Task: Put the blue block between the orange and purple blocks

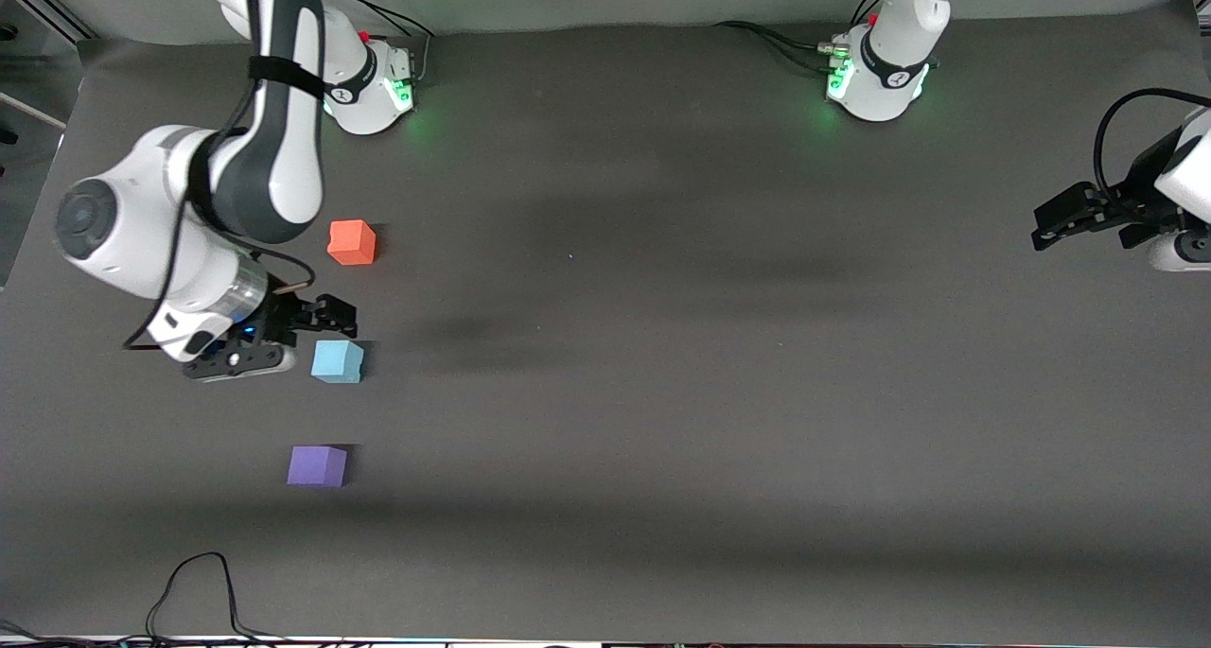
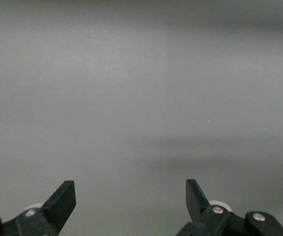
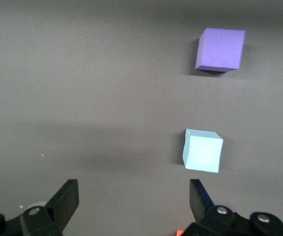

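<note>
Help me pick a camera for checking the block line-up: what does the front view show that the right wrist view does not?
Only the front view shows the orange block whole, both arms, and the left tool, open, waiting at the left arm's end of the table. Only the right wrist view shows the right tool from between its open fingers, empty. Both show the blue block lying free on the table, with the purple block nearer to the front camera.

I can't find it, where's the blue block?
The blue block sits on the table toward the right arm's end, between the orange block and the purple block, beside the open right gripper.
</note>
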{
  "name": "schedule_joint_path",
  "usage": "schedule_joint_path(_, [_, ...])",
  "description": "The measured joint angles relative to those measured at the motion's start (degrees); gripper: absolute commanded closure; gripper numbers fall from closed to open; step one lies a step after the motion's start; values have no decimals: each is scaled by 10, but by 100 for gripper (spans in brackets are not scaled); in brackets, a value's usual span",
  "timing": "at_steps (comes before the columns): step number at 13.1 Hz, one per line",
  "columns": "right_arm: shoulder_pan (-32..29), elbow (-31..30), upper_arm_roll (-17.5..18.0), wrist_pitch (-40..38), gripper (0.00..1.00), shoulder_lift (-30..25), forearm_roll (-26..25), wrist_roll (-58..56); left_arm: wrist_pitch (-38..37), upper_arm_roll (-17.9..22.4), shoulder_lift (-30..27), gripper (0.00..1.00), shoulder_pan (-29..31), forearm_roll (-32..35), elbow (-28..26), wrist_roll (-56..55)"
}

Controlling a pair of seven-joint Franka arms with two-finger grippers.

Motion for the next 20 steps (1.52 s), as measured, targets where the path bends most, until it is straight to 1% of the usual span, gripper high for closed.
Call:
schedule_joint_path(3, [-76, 127, 47, -95, 0, -2, -22, 68, 0, 0, 0, 0, 0, 0, 0, 0])
schedule_joint_path(5, [-140, 206, 103, -138, 0, -6, -45, 105, 0, -1, 0, 0, -1, 0, 0, 3])
schedule_joint_path(6, [-175, 235, 140, -148, 0, -11, -60, 116, 0, -2, 0, 0, -1, 0, 0, 8])
schedule_joint_path(7, [-213, 256, 185, -152, 0, -20, -76, 130, 0, -3, 0, 0, -1, 0, 0, 13])
schedule_joint_path(8, [-255, 270, 239, -153, 0, -35, -102, 146, 0, -3, 0, 0, -1, 1, 0, 14])
schedule_joint_path(9, [-301, 280, 304, -153, 0, -54, -136, 164, 0, -3, 0, 0, -1, 1, 0, 16])
schedule_joint_path(11, [-395, 284, 437, -153, 0, -104, -204, 196, 0, -3, 0, 0, -1, 1, 0, 17])
schedule_joint_path(12, [-439, 282, 493, -153, 0, -130, -232, 211, 0, -3, 0, 0, -1, 1, 0, 18])
schedule_joint_path(13, [-474, 276, 533, -156, 0, -154, -253, 223, 0, -3, 0, 0, -1, 1, 0, 18])
schedule_joint_path(15, [-537, 249, 596, -159, 0, -199, -282, 234, 0, -3, 0, 0, -1, 1, 0, 18])
schedule_joint_path(17, [-601, 212, 650, -158, 0, -235, -306, 235, 0, -3, 0, 0, -1, 1, 0, 19])
schedule_joint_path(20, [-701, 133, 742, -142, 0, -298, -322, 235, 0, -3, 0, 0, -1, 1, 0, 19])
